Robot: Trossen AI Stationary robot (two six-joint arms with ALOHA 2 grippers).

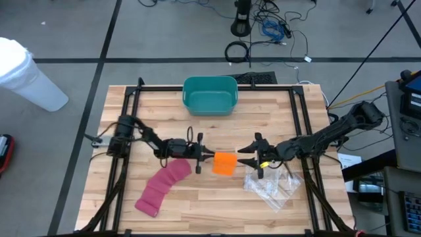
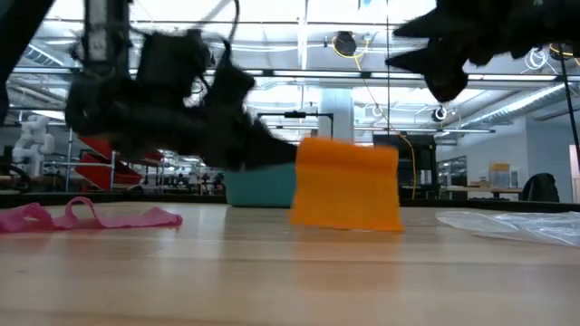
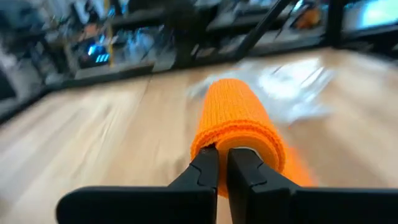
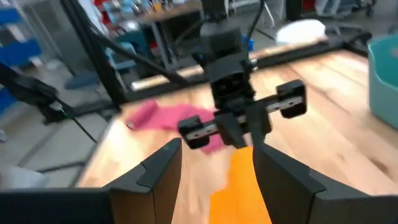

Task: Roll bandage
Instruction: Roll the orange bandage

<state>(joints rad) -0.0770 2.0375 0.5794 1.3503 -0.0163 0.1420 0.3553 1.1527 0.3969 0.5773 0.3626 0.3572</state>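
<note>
the light wooden plank table (image 1: 131,217) fills the high view inside a black metal frame (image 1: 135,99). at its 12 o'clock edge sits a teal rectangular plastic bin (image 1: 210,94). toward 7 o'clock lies a loose pink fabric bandage strip (image 1: 161,187), flat on the wood, and toward 4 o'clock a crumpled clear plastic wrapper (image 1: 271,187). at the table's centre is the orange knitted bandage roll (image 1: 224,163), held up off the wood between the two arms. the left gripper (image 1: 205,157) reaches in from 9 o'clock; its fingers (image 3: 205,171) are nearly closed, pinching the end of the orange roll at its core. the right gripper (image 1: 248,153) comes from 3 o'clock, its fingers (image 4: 158,168) spread wide, the roll just before them and not gripped; the low view shows it raised above the table.
</note>
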